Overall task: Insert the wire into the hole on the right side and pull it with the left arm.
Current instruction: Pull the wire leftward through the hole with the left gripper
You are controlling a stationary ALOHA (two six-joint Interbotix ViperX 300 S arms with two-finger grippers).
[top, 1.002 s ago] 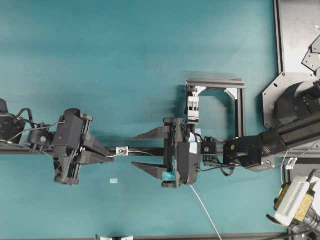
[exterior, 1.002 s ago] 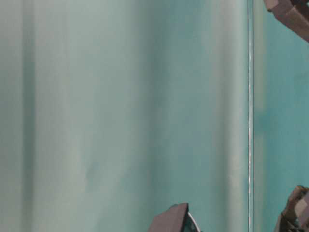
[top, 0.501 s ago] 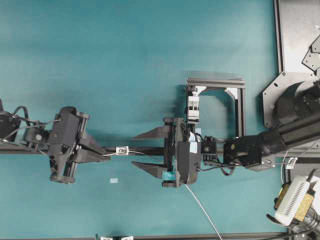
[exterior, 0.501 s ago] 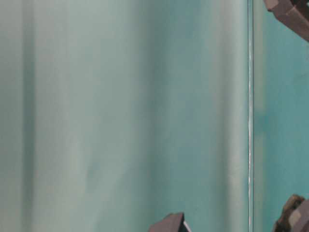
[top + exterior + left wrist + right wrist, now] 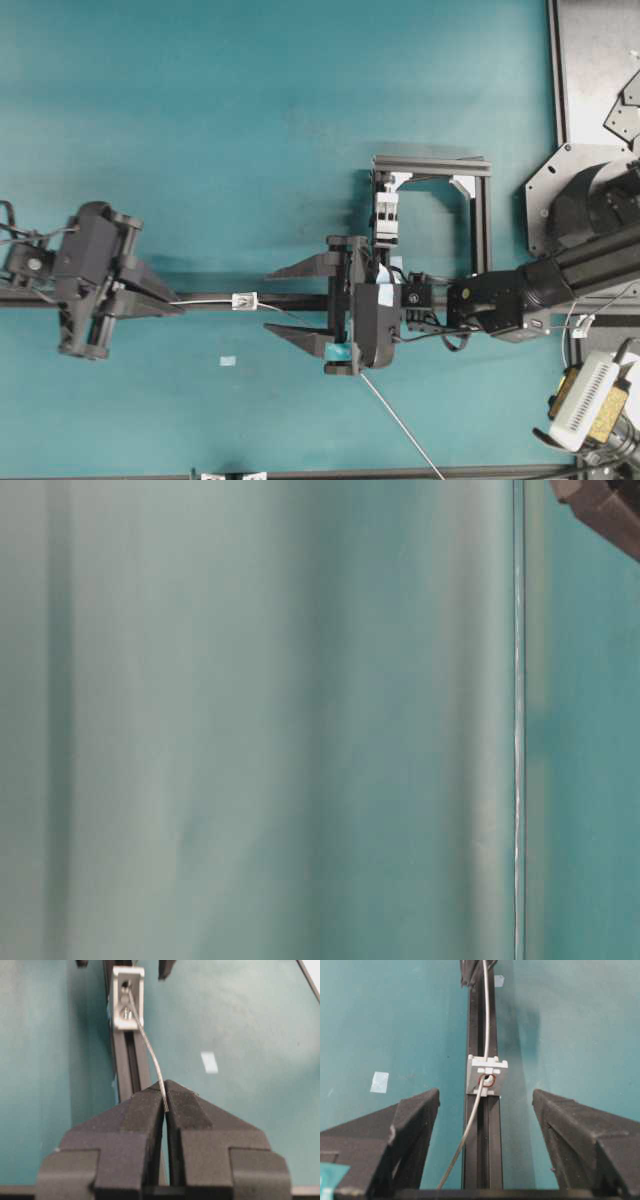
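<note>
The thin silver wire (image 5: 205, 301) runs through the hole (image 5: 486, 1080) of the small white bracket (image 5: 243, 299) on the black rail. My left gripper (image 5: 178, 303) is left of the bracket and shut on the wire's end (image 5: 164, 1100). From there the wire (image 5: 147, 1050) rises to the bracket (image 5: 127, 997). My right gripper (image 5: 266, 302) stands open just right of the bracket, one finger on each side of the rail, holding nothing. The wire (image 5: 465, 1135) passes loose between its fingers (image 5: 415, 1110). Its tail (image 5: 400, 425) trails toward the table's front edge.
The black rail (image 5: 300, 300) lies left to right across the teal table. A black frame (image 5: 480, 215) with a white clamp block (image 5: 385, 215) stands behind the right gripper. A pale blue tape scrap (image 5: 228, 361) lies in front of the rail. Metal plates (image 5: 590, 70) fill the right edge.
My left gripper has moved left along the rail with the wire in it, drawing more wire through the bracket. The tail by the front edge has slid leftward. The right gripper has stayed put.
</note>
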